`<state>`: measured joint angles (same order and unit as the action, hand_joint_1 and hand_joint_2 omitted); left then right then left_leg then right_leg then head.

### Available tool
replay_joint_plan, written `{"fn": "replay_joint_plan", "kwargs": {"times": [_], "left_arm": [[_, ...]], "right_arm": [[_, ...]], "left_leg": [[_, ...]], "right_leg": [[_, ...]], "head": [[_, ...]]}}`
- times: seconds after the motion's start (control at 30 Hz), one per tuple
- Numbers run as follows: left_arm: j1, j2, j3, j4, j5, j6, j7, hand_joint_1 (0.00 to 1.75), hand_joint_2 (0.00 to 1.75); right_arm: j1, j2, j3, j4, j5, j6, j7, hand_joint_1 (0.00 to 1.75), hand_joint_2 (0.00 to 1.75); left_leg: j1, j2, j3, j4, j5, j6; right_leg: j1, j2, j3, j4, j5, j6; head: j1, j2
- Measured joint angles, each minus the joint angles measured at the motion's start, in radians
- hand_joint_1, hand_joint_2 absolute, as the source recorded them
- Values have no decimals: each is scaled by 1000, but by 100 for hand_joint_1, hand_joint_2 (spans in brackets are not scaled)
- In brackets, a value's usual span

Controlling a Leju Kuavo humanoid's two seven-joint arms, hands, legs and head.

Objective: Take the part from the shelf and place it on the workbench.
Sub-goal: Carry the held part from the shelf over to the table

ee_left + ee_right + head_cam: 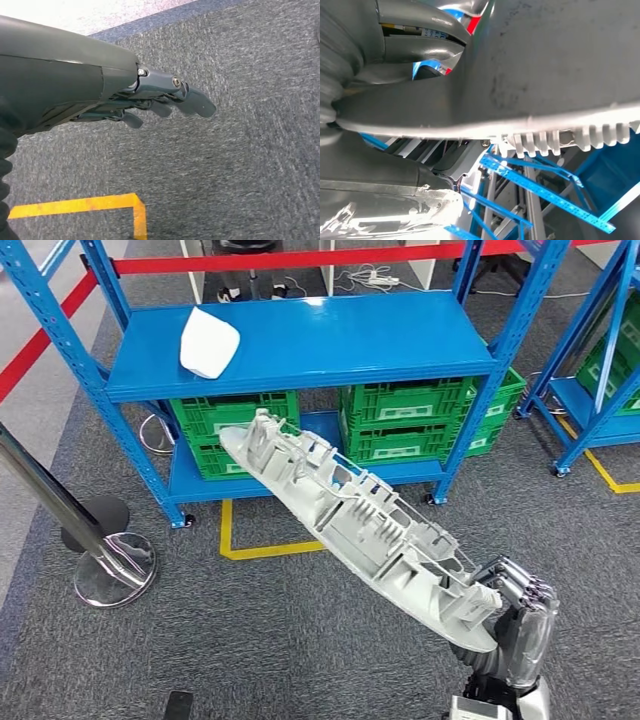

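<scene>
While the right hand (521, 615) fingers clamp the grey part (355, 515) (left hand (166, 97) fingers straight, holding nothing), a blue shelf (362, 340) stands behind.

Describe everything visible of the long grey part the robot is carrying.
The grey part is a long, narrow moulding, plastic by the look, tapered at both ends. Its upper face is open, full of ribs, pockets and clips; the underside is smooth. The right hand grips its near end; the far end slants up toward the blue shelf, touching nothing else.
</scene>
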<state>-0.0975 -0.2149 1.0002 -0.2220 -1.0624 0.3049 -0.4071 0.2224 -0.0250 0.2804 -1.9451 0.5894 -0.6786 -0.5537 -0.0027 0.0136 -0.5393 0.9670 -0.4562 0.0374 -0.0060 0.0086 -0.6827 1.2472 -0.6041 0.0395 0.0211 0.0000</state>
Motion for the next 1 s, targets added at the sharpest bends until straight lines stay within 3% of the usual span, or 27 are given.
{"fn": "replay_joint_plan", "kwargs": {"times": [0.03,0.07,0.17,0.23,0.3,0.37,0.43,0.5,0.53,0.57,0.63,0.7,0.77,0.87,0.93,1.0], "left_arm": [[1,0,0,0,0,0,0,0,175],[1,0,0,0,0,0,0,0,175],[1,1,0,0,0,0,0,0,175],[1,2,0,0,0,1,-1,0,175],[1,2,0,0,0,1,-2,0,175],[1,2,0,0,0,1,-2,0,175],[2,2,0,0,0,1,-3,0,175],[5,2,0,0,0,1,-3,0,175],[7,2,0,0,0,1,-3,0,175],[8,2,0,0,0,1,-3,0,175],[8,3,0,0,0,2,-3,0,175],[8,5,0,0,0,2,-3,0,175],[7,6,0,0,0,2,-3,0,175],[6,6,0,0,1,3,-3,0,175],[7,5,1,0,1,3,-3,0,175],[8,4,1,0,1,3,-3,0,175]], "right_arm": [[5,0,-3,0,-2,0,-1,175,175],[9,0,-5,0,-3,0,-3,175,175],[13,0,-9,-3,-7,0,-9,175,175],[15,0,-11,-8,-9,0,-12,175,175],[21,0,-13,-12,-13,0,-14,175,175],[25,0,-16,-14,-14,0,-15,175,175],[25,2,-17,-14,-16,0,-16,175,175],[26,3,-19,-14,-17,0,-18,175,175],[27,3,-20,-14,-18,0,-18,175,175],[29,3,-20,-14,-18,0,-18,175,175],[31,3,-21,-15,-18,0,-19,175,175],[31,3,-23,-15,-20,0,-22,175,175],[33,4,-25,-17,-22,0,-25,175,175],[42,5,-32,-23,-25,0,-28,175,175],[44,6,-37,-26,-29,0,-31,175,175],[45,7,-39,-27,-33,0,-34,175,175]], "left_leg": [[0,4,-5,1,3,-2],[0,9,-9,2,6,-4],[0,20,-16,12,8,-16],[-3,26,-22,22,8,-29],[-1,35,-26,26,11,-39],[3,29,-34,45,-8,-49],[6,10,-69,133,-72,-56],[5,-1,-122,264,-137,-56],[5,-3,-137,304,-148,-53],[4,-4,-137,311,-138,-48],[0,-13,-89,221,-75,-35],[-4,-41,-31,104,-22,-19],[-6,-56,-11,50,-18,-12],[-1,-38,-10,27,-17,-9],[2,-24,-7,17,-11,-5],[0,-9,-8,17,-11,-2]], "right_leg": [[-4,-1,-5,24,-5,5],[-8,-3,8,13,7,10],[-18,-31,125,-179,80,20],[-16,-43,163,-249,92,9],[-11,-34,158,-250,95,-12],[-10,-25,155,-249,102,-27],[-10,-17,151,-250,110,-39],[-6,-5,144,-250,114,-46],[-2,2,141,-249,116,-48],[1,10,139,-249,117,-50],[5,25,140,-249,118,-50],[8,39,138,-247,119,-48],[8,50,127,-243,123,-40],[6,48,106,-232,119,-25],[5,23,69,-162,75,-15],[1,6,8,-33,15,-5]], "head": [[0,0],[0,0],[2,0],[2,0],[0,0],[0,0],[-2,0],[-2,0],[-2,0],[-2,0],[-2,0],[-1,0],[-1,0],[0,0],[4,0],[8,0]]}}
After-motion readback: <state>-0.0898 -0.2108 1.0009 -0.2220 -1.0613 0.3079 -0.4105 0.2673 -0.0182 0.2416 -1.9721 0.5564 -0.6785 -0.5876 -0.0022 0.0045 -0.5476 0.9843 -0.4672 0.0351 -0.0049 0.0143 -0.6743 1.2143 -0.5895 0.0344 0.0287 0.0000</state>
